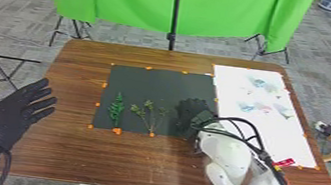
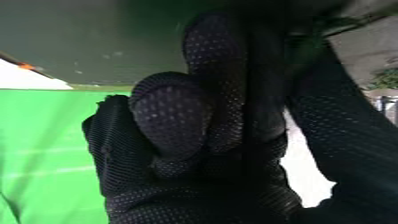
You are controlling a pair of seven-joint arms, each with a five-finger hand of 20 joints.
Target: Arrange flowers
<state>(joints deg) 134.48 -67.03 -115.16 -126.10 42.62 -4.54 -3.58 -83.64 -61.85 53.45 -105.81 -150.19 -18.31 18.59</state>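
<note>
In the head view, my right hand (image 1: 193,115) is over the right part of the dark mat, close to the white sheet's edge. In the right wrist view, the right hand (image 2: 178,150) has dark green foliage (image 2: 342,22) near its far end; whether it holds this I cannot tell. My left hand (image 1: 21,112) is open beside the mat, off its left side. A full green sprig (image 1: 116,110) lies on the mat's left part. Right of it lies a thinner branching sprig (image 1: 149,116), near my right hand. Pale flowers (image 1: 257,107) lie on the white sheet.
The dark mat (image 1: 158,82) lies mid-table, its border marked by orange tape bits. The white sheet (image 1: 268,137) runs along the table's right side, with a red tag (image 1: 284,162) near its lower part. A green curtain (image 1: 127,0) hangs behind the brown table (image 1: 79,70).
</note>
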